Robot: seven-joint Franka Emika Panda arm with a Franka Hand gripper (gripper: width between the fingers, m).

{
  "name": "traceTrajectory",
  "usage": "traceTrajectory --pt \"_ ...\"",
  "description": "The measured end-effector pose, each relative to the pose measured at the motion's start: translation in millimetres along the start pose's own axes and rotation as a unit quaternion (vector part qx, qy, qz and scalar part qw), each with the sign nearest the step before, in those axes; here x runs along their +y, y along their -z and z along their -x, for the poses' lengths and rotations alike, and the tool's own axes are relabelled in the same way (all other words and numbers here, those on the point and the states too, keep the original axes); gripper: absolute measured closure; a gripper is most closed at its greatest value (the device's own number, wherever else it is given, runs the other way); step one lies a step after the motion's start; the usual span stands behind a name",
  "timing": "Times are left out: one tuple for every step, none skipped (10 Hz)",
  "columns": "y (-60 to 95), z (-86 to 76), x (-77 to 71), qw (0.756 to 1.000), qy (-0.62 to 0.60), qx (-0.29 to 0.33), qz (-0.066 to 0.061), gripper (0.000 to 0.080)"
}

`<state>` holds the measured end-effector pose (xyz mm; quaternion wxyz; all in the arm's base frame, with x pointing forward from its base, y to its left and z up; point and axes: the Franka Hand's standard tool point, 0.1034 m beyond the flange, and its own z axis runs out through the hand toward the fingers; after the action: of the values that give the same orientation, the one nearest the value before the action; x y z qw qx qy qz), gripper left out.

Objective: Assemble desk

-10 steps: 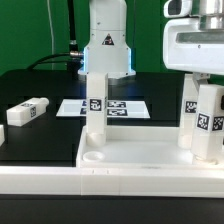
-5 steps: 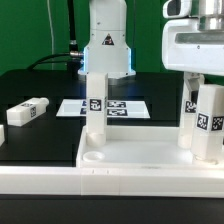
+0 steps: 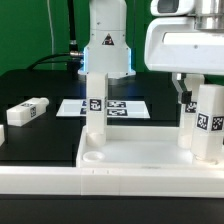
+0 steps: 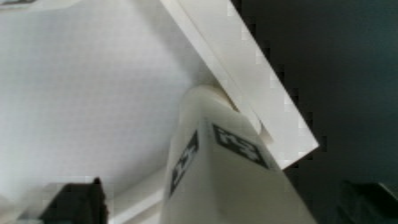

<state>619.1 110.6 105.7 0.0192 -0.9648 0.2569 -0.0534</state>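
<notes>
Hand: the hand (image 3: 193, 90) hangs at the exterior view's right, its broad white body over the end of the tabletop. The jaws stand apart and grip nothing.
Fingers: one dark finger (image 3: 181, 90) shows under the white body, close beside the top of an upright leg. From the exterior view I cannot tell whether it touches. In the wrist view a dark finger (image 4: 71, 203) stands clear of the leg, with bare tabletop showing between them.
Tabletop: the white tray-like tabletop (image 3: 135, 158) lies flat on the table, rim up, directly below the hand and stretching away to the exterior view's left of it.
Legs under the hand: two stand upright just below the hand, the far upright leg (image 3: 189, 122) and the near upright leg (image 3: 210, 122). Both show black-and-white tags.
Wrist view: the leg below the hand (image 4: 222, 170) rises toward the camera beside the tabletop's raised rim (image 4: 231, 60), tag showing. I cannot tell which of the two upright legs it is.
Corner leg: the corner leg (image 3: 93, 108) stands upright at the tabletop's far corner, well apart from the hand, to the exterior view's left of it.
Loose leg: the loose leg (image 3: 27, 112) lies on its side on the black table (image 3: 40, 140), farthest from the hand, off the tabletop.
Marker board: the marker board (image 3: 122, 106) lies flat beyond the tabletop, lower than the hand and to the exterior view's left of it.
Arm's base: the arm's base (image 3: 105, 45) stands behind the marker board.
</notes>
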Motion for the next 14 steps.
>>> traceTrajectory --pt "0.0 0.5 -0.7 0.999 0.042 0.002 0.002 0.0151" --pt "-0.3 1.5 -1.6 0.997 0.08 0.002 0.003 0.0151" --pt "-0.9 1.8 -1.4 0.99 0.142 0.003 0.008 0.0151" --pt "-0.7 1.4 -2.1 0.979 0.203 0.003 0.013 0.0151" --pt "-0.1 -0.3 -3.0 0.968 0.25 0.002 0.015 0.0151" --pt "0.1 -1.8 -2.2 0.956 0.293 0.0 0.017 0.0151" --pt "0.6 -2.0 -2.9 0.948 0.317 0.0 0.018 0.0151" --pt "1.5 -2.4 -3.7 0.944 0.329 0.001 0.018 0.0151" --pt "1.9 -3.3 -3.0 0.935 0.354 0.002 0.021 0.0151" --pt "1.8 -4.4 -1.6 0.933 0.36 0.001 0.021 0.0264" --pt "1.2 -4.1 -1.6 0.934 0.355 0.001 0.021 0.0412" --pt "0.9 -4.3 -1.1 0.935 0.355 0.001 0.022 0.0412" --pt "0.9 -4.5 -0.9 0.935 0.355 0.001 0.022 0.0511" --pt "0.9 -4.6 -0.8 0.937 0.348 0.002 0.022 0.0511"
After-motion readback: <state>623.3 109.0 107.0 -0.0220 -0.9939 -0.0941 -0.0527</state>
